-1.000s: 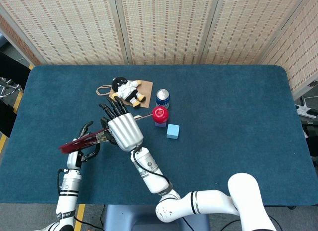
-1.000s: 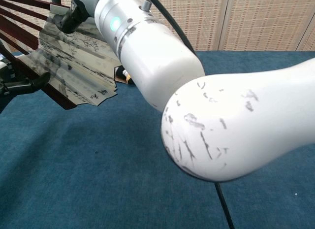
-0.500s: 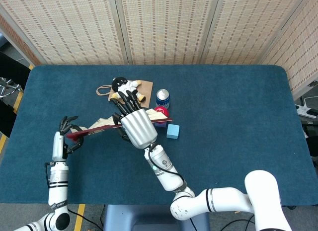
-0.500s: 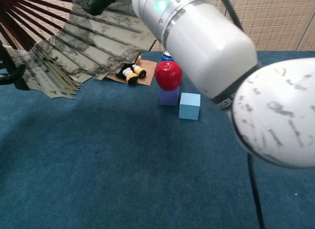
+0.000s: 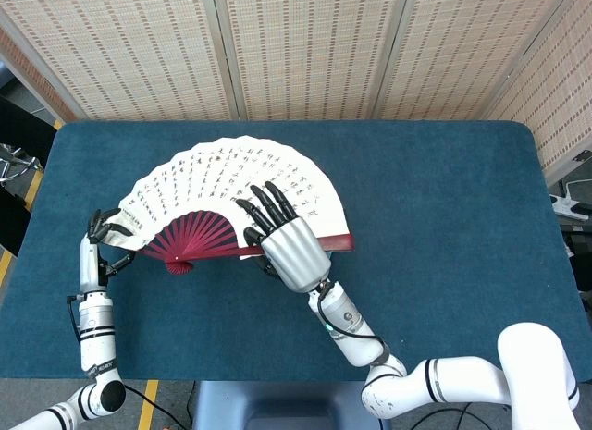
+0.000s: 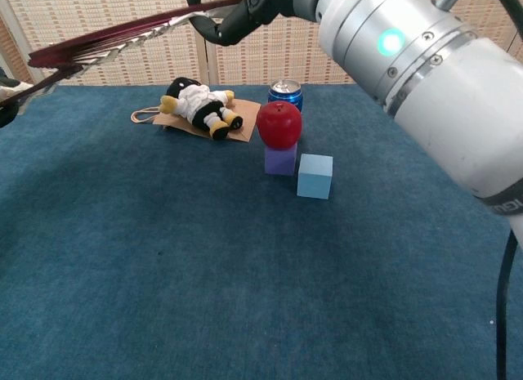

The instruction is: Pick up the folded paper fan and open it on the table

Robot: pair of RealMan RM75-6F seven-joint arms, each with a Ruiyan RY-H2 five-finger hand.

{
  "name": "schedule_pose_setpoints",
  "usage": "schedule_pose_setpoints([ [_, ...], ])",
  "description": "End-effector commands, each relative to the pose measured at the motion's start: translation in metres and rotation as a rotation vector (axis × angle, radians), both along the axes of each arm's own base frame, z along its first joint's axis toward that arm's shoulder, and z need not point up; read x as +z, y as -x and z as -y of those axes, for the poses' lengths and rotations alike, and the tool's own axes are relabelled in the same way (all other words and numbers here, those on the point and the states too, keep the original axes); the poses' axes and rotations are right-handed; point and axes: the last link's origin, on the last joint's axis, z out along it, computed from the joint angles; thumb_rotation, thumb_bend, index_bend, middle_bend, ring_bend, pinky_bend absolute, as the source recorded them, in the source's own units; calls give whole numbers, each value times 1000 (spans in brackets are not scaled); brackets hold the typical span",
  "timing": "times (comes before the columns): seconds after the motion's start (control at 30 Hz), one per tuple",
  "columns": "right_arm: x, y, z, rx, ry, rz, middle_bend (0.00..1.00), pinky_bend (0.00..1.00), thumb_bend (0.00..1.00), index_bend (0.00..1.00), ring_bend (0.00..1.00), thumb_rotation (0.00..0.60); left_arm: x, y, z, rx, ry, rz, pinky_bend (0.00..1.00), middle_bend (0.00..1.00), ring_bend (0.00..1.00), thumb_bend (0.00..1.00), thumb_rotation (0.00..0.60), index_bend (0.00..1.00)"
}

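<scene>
The paper fan [image 5: 231, 185] is spread wide, with white leaf, black writing and dark red ribs. It hangs in the air above the table [image 5: 444, 227]. My left hand [image 5: 100, 236] grips its left end rib. Over at the right end rib, my right hand [image 5: 282, 238] holds on with fingers laid across the leaf. In the chest view the fan [image 6: 122, 37] shows edge-on and nearly level near the top, with my right hand [image 6: 245, 8] on it. Only a sliver of my left hand [image 6: 6, 98] shows at the left edge.
Below the fan stand a plush toy [image 6: 196, 105] on a brown paper bag [image 6: 184, 123], a blue can [image 6: 285, 92], a red apple [image 6: 279, 123] on a purple block [image 6: 280, 160], and a light blue cube [image 6: 315, 176]. The head view hides them behind the fan.
The fan went from partly spread to fully open and turned flat toward the head camera. My right hand swung right and my left hand moved left, drawing the ribs apart.
</scene>
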Motion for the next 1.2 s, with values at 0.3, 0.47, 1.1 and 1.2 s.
schedule_pose_setpoints([
  [0.3,-28,22,-11,-9,0,-48,157,3,610,611,0,600,-3,29,5,34,-1,-123,51,123,0,555,600,284],
  [0.47,-46,35,-13,-31,-19,-78,158,3,609,523,0,600,-15,46,11,56,36,-157,51,86,0,553,600,78],
  [1.1,-64,75,-25,-154,-118,-331,3,0,315,0,0,600,-36,56,29,-17,259,-173,46,0,0,487,600,0],
  [1.2,-57,85,-31,-188,-151,-411,0,0,208,0,0,600,-25,58,37,-60,300,-224,42,0,0,478,600,0],
])
